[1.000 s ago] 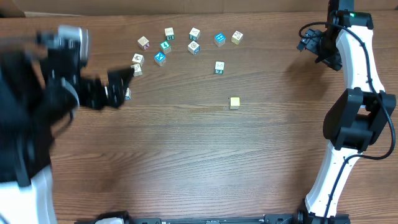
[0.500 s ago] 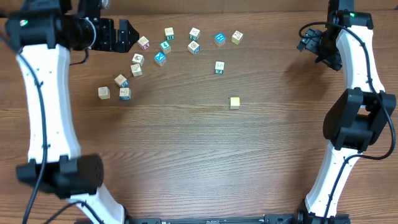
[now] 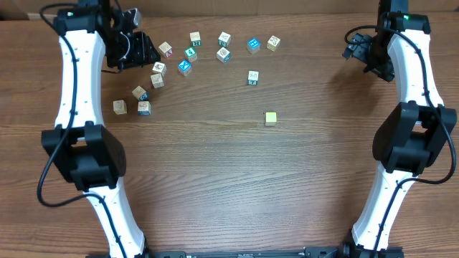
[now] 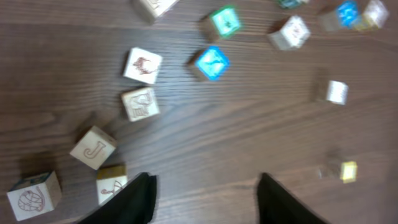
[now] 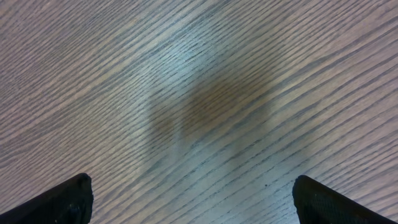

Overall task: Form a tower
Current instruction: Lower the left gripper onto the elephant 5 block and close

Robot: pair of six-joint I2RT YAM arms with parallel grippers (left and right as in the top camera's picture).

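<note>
No tower stands in any view; the small picture cubes lie singly on the wooden table (image 3: 237, 186). Several sit in a loose group at the back, among them a blue cube (image 3: 184, 67) (image 4: 212, 63), a green one (image 3: 190, 52) (image 4: 225, 22) and a white-faced one (image 3: 158, 68) (image 4: 142, 65). A yellow cube (image 3: 270, 118) (image 4: 349, 171) lies alone nearer the middle. My left gripper (image 3: 147, 54) (image 4: 205, 180) hangs at the group's left end, open, with bare wood between its fingers. My right gripper (image 3: 353, 50) (image 5: 193, 186) stands open over bare wood at the back right.
Three more cubes (image 3: 120, 107) (image 3: 144, 107) (image 3: 139, 92) lie left of the group, in front of my left gripper. One of them (image 4: 112, 182) shows just beside my left finger. The table's back edge (image 3: 301, 12) runs close behind the cubes.
My left arm has swung from the left side of the table up to the back left, beside the cube group. The cubes and the right arm have not moved.
</note>
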